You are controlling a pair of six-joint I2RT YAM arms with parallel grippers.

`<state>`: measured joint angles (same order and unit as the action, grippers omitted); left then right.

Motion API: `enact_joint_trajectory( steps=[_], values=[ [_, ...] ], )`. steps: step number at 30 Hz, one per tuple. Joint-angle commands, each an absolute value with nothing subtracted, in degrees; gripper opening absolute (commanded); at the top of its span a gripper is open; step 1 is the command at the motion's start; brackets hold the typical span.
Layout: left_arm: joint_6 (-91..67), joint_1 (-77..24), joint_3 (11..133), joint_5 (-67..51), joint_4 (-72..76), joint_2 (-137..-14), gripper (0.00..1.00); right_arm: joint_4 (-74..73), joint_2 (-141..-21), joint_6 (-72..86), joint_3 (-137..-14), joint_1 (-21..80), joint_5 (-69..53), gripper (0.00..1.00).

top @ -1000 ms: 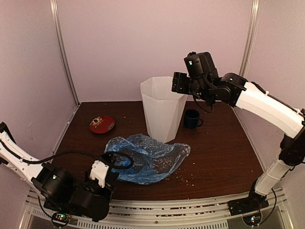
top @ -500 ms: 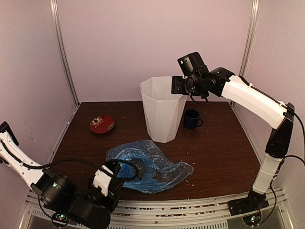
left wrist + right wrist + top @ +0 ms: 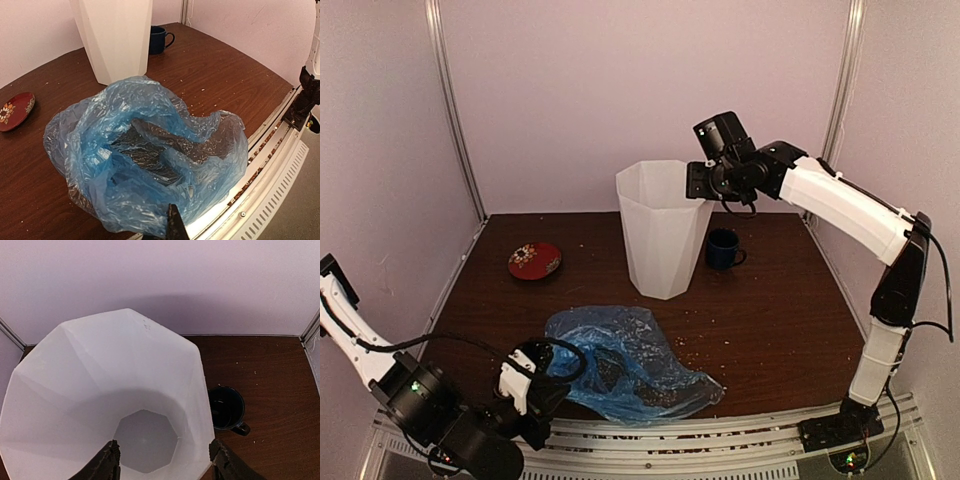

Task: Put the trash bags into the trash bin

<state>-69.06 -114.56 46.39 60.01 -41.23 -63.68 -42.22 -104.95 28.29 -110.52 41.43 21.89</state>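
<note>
By the table's (image 3: 240, 90) front edge, left tool (image 3: 173, 226) pinches the wrinkly, glossy blue trash bag (image 3: 145, 150); right tool (image 3: 165, 462) spread.

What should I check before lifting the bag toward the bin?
1. Left gripper shut on the bag at its near edge: ok.
2. Bag off the table: not ok, it lies crumpled near the front edge.
3. Bin upright and empty: ok.
4. Right gripper steadying the bin: not ok, it is open above the rim.
5. Mug out of the bag's path: ok, it stands beside the bin, away from the bag.
</note>
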Motion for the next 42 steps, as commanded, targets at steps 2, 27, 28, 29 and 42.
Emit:
enact_joint_trajectory(
  steps=[2, 27, 28, 29, 42],
  values=[
    [-70.1, -115.6, 46.5, 60.6, -40.5, -65.4, 0.00, -43.5, -103.1, 26.2, -114.0, 40.6, 24.0, 0.64],
    [-76.9, -119.2, 45.2, 61.1, -40.4, -67.8, 0.00, -45.5, -107.2, 25.1, -109.6, 35.9, 13.6, 0.24],
    [-77.1, -119.2, 45.1, 61.2, -40.4, -67.8, 0.00, -45.3, -106.7, 25.2, -109.3, 35.9, 13.0, 0.19],
    [-77.2, -119.2, 45.1, 61.2, -40.4, -67.7, 0.00, -45.3, -106.4, 25.2, -109.0, 35.9, 12.6, 0.15],
    [-66.2, -122.9, 50.6, 64.9, -40.6, -61.8, 0.00, -50.0, -95.2, 21.6, -105.2, 35.9, 13.1, 0.00]
  ],
)
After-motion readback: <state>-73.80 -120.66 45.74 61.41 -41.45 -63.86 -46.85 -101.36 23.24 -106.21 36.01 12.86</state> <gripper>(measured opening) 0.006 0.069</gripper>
